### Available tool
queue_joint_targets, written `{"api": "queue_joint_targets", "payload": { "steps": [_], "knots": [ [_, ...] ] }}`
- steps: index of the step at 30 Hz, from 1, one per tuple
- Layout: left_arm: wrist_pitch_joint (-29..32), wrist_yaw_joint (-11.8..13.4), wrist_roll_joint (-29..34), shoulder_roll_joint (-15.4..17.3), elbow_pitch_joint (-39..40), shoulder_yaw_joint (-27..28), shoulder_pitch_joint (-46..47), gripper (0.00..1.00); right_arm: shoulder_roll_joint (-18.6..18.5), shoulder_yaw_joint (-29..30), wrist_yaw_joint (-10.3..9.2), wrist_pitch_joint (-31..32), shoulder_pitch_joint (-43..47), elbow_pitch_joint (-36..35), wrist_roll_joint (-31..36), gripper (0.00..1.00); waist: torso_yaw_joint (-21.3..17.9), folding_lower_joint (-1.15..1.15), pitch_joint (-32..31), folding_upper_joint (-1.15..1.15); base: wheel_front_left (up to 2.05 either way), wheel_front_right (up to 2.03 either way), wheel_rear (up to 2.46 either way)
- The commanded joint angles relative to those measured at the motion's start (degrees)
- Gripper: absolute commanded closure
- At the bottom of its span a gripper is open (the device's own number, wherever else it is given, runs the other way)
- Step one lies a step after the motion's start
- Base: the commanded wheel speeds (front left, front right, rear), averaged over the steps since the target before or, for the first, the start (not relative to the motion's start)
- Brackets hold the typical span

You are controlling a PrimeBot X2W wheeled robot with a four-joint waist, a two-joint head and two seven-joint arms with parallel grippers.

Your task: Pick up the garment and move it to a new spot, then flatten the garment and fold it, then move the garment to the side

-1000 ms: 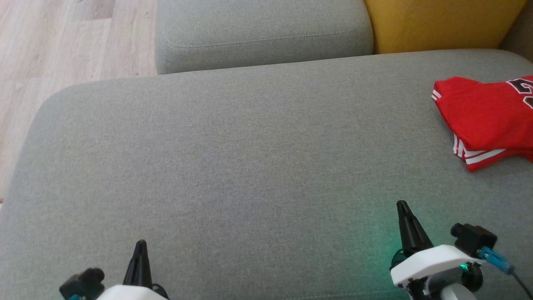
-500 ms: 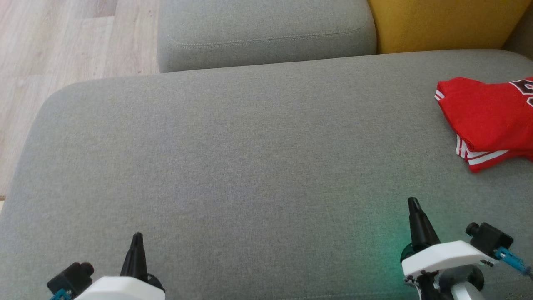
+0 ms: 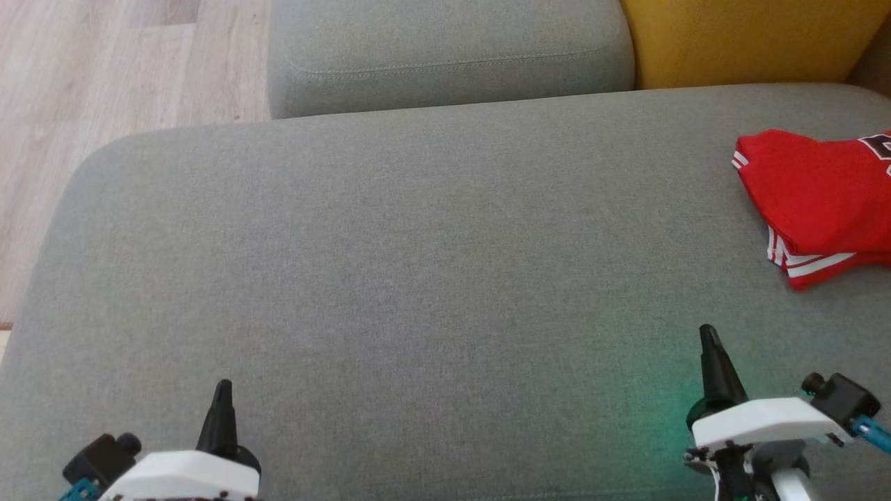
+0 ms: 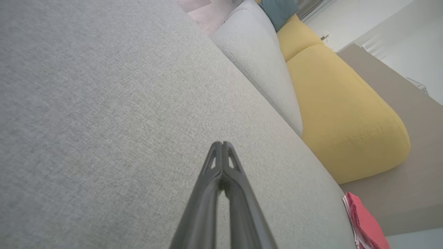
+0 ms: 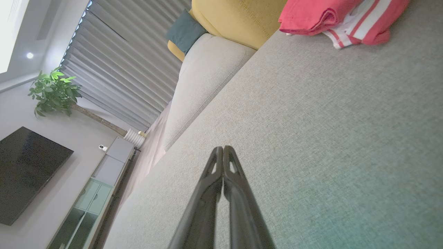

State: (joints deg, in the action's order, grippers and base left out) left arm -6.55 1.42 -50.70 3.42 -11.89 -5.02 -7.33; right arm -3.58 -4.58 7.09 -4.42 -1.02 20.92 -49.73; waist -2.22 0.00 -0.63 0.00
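The folded red garment (image 3: pixel 818 195) lies far right on the sofa seat (image 3: pixel 418 264), well apart from my tools. The left tool (image 3: pixel 223 387) and right tool (image 3: pixel 708 332) are pinched closed and empty, near me. Sweeping the right tool rightward could snag the striped hem (image 3: pixel 811 263) and undo the fold.

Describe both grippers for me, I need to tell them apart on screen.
The left gripper and right gripper look alike: long dark tapering fingers, slotted near the tips, on a white shell. Each carries a small black camera with a blue plug. A green glow on the sofa marks the right one.
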Motion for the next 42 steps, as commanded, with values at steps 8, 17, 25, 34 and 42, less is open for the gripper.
{"api": "queue_joint_targets", "payload": {
  "steps": [8, 17, 25, 34, 42],
  "knots": [
    [1.4, -1.5, -6.3, 1.0, 1.0, 2.1, 4.6, 1.00, -0.8, 1.0, 0.21, 1.3, -3.7, -2.9, -6.5, 1.00, 0.3, 0.00, 0.1, 0.00, 0.00, 0.00, 0.00],
    [2.7, -2.5, -11.3, 1.0, 0.6, 3.0, 5.7, 1.00, -0.8, 2.1, 0.24, 2.4, -3.9, -3.4, -11.5, 1.00, 0.5, 0.00, 0.2, 0.00, 0.00, 0.00, 0.00],
    [4.0, -3.5, -16.2, 1.1, 0.2, 4.0, 6.9, 1.00, -0.8, 3.2, 0.26, 3.5, -4.0, -4.0, -16.5, 1.00, 0.8, 0.00, 0.3, 0.00, 0.00, 0.00, 0.00],
    [5.5, -4.6, -21.8, 1.1, -0.2, 5.0, 8.2, 1.00, -0.8, 4.4, 0.29, 4.7, -4.2, -4.6, -22.1, 1.00, 1.1, 0.00, 0.4, 0.00, 0.00, 0.00, 0.00],
    [6.8, -5.6, -26.7, 1.1, -0.7, 6.0, 9.4, 1.00, -0.7, 5.6, 0.31, 5.8, -4.4, -5.1, -27.1, 1.00, 1.3, 0.00, 0.5, 0.00, 0.00, 0.00, 0.00]
  ]
}}
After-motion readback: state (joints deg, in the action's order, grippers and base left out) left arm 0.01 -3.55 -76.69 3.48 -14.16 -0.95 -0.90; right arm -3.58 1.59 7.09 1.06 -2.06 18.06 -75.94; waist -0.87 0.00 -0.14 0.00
